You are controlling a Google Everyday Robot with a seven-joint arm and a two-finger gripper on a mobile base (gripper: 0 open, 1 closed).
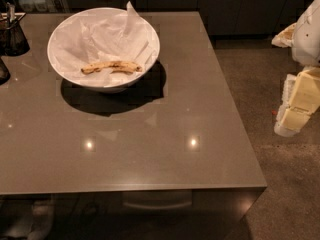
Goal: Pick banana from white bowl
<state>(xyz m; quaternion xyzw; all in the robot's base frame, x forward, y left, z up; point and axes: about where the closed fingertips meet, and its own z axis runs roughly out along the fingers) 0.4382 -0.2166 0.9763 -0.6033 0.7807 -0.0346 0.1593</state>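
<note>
The white bowl stands at the back left of the grey table, lined with crumpled white paper. The banana, slim, yellow and brown-spotted, lies on its side in the front part of the bowl, pointing left to right. My gripper, white and cream, hangs at the far right of the view, off the table's right edge and over the floor. It is far from the bowl and nothing shows in it.
The grey glossy table fills most of the view, with its right edge near my arm. Dark glass containers stand at the far left edge. Dark cabinets run along the back. Speckled floor lies to the right.
</note>
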